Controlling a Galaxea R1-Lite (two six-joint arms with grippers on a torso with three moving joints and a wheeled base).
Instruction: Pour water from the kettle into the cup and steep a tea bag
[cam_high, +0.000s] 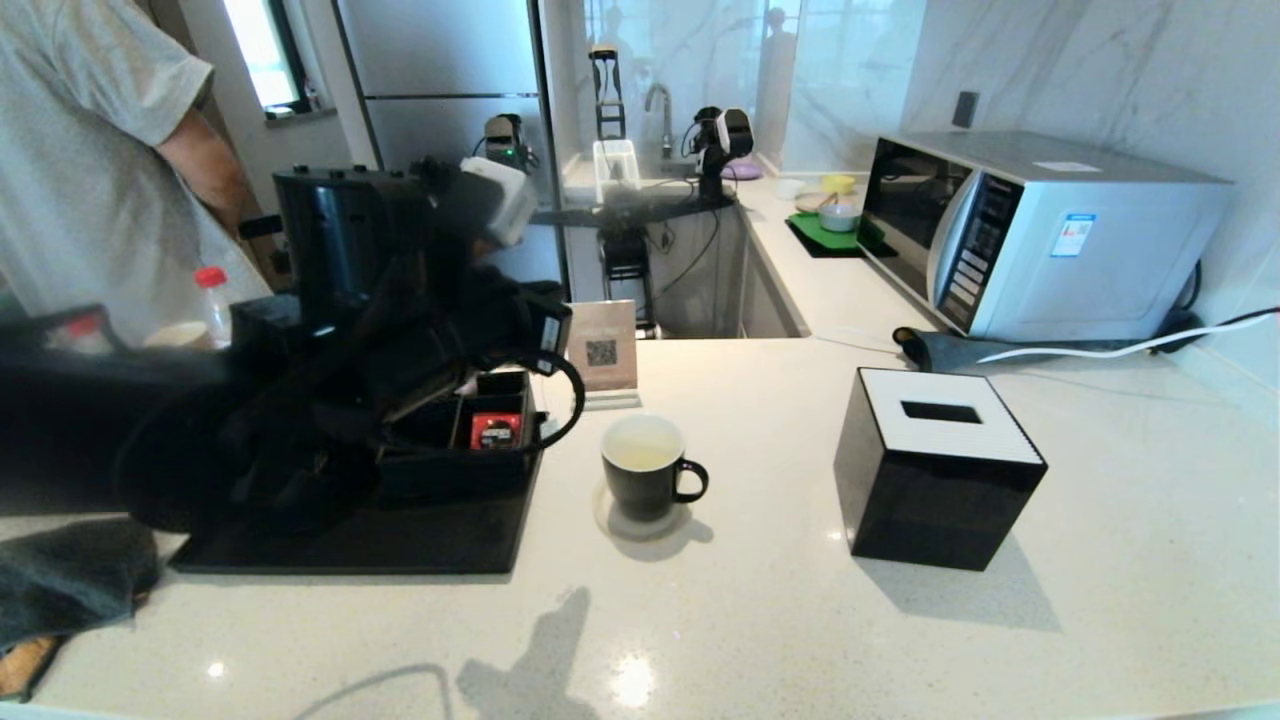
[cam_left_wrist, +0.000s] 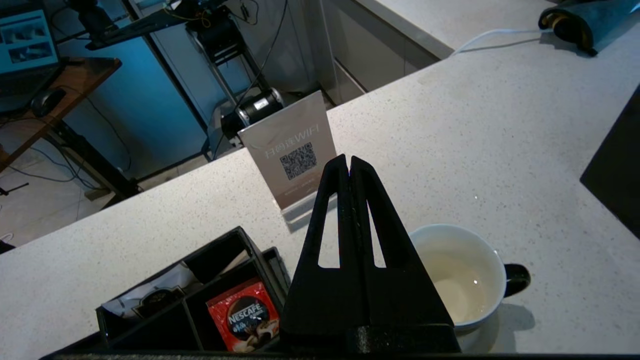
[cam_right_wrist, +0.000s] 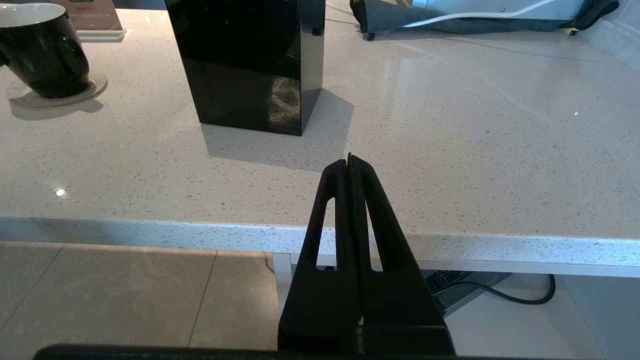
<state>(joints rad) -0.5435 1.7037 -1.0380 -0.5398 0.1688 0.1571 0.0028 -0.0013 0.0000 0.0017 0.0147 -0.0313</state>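
Left gripper (cam_left_wrist: 349, 161) pressed together, hovering beside small black mug (cam_left_wrist: 462, 280) holding pale yellowish water (cam_left_wrist: 457, 282).
Right gripper (cam_right_wrist: 349, 159) likewise closed, off the edge of speckled white stone surface (cam_right_wrist: 450, 150); kitchen beyond.

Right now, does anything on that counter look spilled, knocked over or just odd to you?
Nothing stands out. The cup stands upright on its coaster with pale water inside, and I see no puddle on the counter. The left gripper hangs shut above the organiser tray; the right gripper sits shut off the counter's edge.
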